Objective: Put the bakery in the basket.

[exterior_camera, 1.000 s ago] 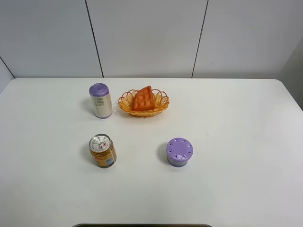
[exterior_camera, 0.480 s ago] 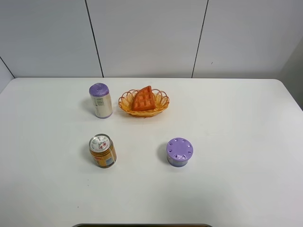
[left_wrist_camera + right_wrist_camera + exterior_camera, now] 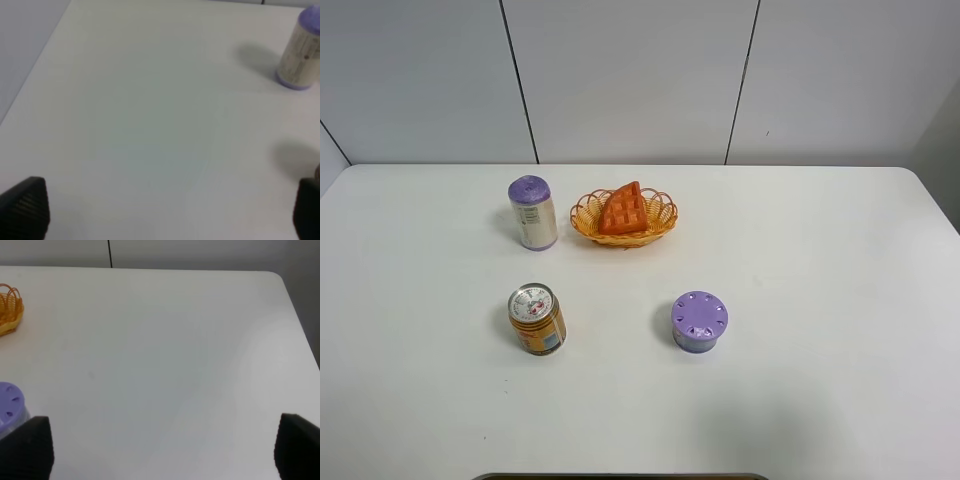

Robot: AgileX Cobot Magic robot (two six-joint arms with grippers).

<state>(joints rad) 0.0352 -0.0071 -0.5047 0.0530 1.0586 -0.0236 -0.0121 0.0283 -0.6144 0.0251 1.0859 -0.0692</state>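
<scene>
- Exterior high view: the white table (image 3: 820, 300) fills most of the scene, with grey wall panels behind it.
- Next in size, the basket (image 3: 624, 218) sits toward the back of the table near the middle. It is a shallow oval of orange-yellow wicker with a looped, scalloped rim.
- A tall cylinder with a purple cap (image 3: 532, 212) stands upright just to the left of the basket, apart from it.
- A purple-lidded jar (image 3: 699, 321) stands nearer the front, right of centre; a gold can (image 3: 537, 319) stands level with it to the left.
- The bakery (image 3: 623, 210) lies inside the basket, an orange-brown wedge with a grid of square dents, its point tilted up toward the back rim.
- The left gripper (image 3: 165, 210) shows only two dark fingertips at the edges of its wrist view, spread wide over bare table, with nothing between them; the bakery is not in that view.
- The right gripper (image 3: 162, 447) is likewise spread wide and holds nothing; the purple-lidded jar shows at the left of its wrist view, and the basket's edge shows far off, well apart from it.
</scene>
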